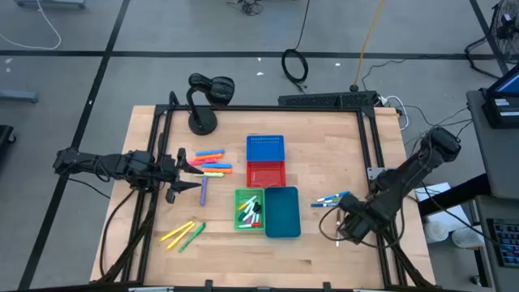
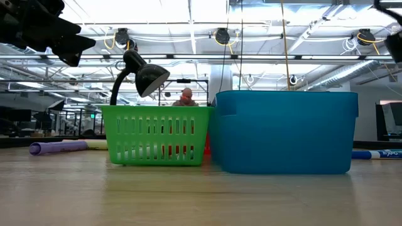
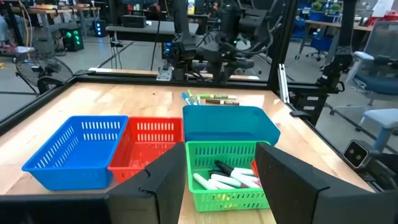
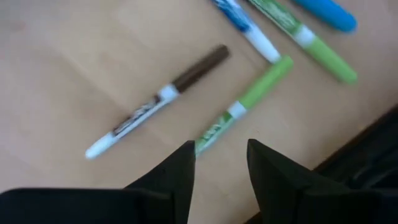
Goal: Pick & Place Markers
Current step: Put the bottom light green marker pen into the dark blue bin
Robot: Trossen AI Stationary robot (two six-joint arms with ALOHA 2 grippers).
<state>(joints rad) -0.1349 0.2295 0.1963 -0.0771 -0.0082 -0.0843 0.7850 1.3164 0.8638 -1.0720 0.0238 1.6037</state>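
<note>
Over on the table's right edge, the right gripper [image 4: 217,165] hangs low above a loose bunch of markers [image 4: 245,99], its fingers a narrow gap apart and gripping nothing. A green-capped one lies right beyond the tips, a brown-capped one [image 4: 158,102] beside it, and 3 more farther off, blue and green. More markers sit in the green bin [image 1: 250,209], which touches the teal bin [image 1: 282,212]; the red bin [image 1: 265,173] and blue bin [image 1: 265,149] line up behind. Left side has a pile of bright highlighters [image 1: 212,162], a purple marker [image 1: 203,191] and a yellow-green bunch [image 1: 183,234] nearer the front. The left gripper [image 3: 217,180] hovers above that area, fingers spread, empty. A black lamp [image 1: 207,97] stands at the back.
</note>
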